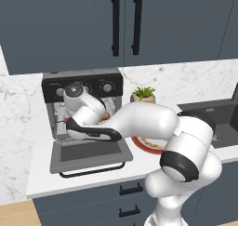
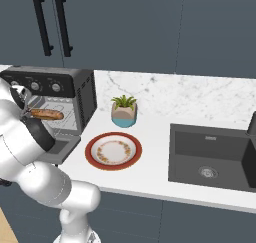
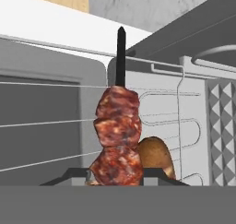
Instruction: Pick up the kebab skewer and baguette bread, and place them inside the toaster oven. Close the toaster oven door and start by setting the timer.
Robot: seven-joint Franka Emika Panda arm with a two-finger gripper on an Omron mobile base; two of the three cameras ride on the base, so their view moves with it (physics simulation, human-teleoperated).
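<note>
Clamped in the gripper [image 3: 116,174], the skewer [image 3: 118,135] points toward the top of the hand view, over the oven's rack [image 3: 41,126], with the baguette [image 3: 156,157] just beside it.

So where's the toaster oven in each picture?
Left base view: toaster oven at upper left, behind the white arm.
Right base view: far left, in the upper half.
Hand view: its inside wall, behind the kebab skewer.
Shared landmark: potted plant beside it in both base views.
</note>
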